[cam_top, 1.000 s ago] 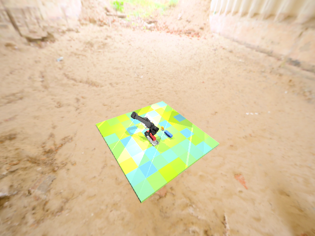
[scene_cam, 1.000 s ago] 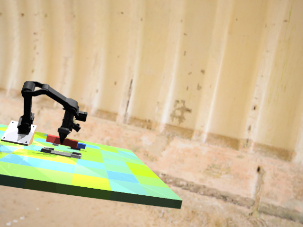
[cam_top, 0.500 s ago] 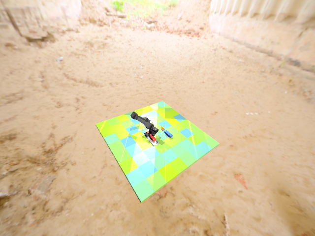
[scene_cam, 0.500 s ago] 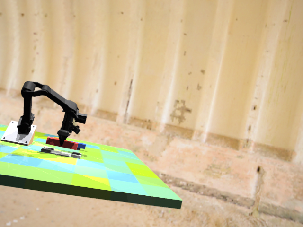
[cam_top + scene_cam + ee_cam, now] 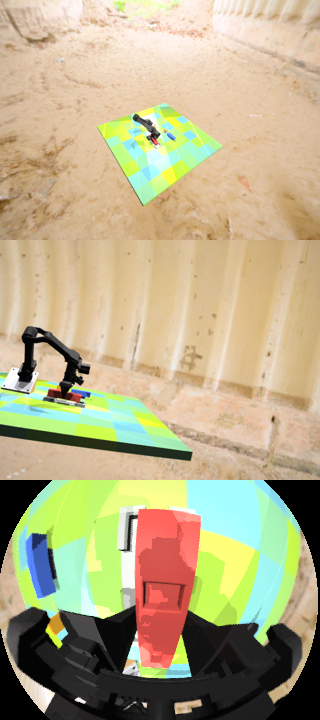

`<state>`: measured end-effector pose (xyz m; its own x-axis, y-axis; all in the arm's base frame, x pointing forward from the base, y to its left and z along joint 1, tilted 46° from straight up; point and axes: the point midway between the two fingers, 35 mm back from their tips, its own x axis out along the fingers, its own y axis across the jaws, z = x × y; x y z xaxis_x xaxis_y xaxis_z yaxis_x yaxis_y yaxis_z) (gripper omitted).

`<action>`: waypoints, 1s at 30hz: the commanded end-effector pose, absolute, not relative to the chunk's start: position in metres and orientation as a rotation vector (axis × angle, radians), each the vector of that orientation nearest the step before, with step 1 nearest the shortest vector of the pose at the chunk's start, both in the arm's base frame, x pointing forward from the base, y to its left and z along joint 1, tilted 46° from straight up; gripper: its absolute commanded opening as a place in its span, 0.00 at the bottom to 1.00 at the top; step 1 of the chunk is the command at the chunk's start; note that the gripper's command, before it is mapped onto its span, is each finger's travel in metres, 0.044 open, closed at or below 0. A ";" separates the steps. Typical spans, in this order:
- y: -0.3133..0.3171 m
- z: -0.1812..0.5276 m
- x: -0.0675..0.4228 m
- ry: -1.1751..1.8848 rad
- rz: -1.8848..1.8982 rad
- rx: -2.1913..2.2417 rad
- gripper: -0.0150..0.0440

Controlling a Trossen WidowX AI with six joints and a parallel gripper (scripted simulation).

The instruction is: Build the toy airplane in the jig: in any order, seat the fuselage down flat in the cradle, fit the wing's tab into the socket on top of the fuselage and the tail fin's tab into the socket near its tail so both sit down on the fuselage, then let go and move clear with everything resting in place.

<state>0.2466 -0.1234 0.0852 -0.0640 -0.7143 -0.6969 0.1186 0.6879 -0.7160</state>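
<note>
The black parallel-jaw gripper [image 5: 63,394] points straight down, its fingers about half open and clamped on the long red block fuselage [image 5: 163,583], gripped across its width beside a square socket in its top. The fuselage hangs level just above the flat grey and white jig cradle [image 5: 74,403]. Just beyond lie the blue slab wing [image 5: 171,136] and small orange tail fin [image 5: 165,130], both on the green, yellow and blue checkered board [image 5: 103,426].
</note>
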 end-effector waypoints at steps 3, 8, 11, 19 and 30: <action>-0.126 0.084 0.247 1.486 -0.735 -0.526 0.58; -0.125 0.084 0.246 1.488 -0.734 -0.519 0.54; -0.125 0.084 0.246 1.488 -0.734 -0.519 0.44; -0.125 0.084 0.246 1.488 -0.734 -0.519 0.53; -0.125 0.084 0.246 1.488 -0.734 -0.519 1.00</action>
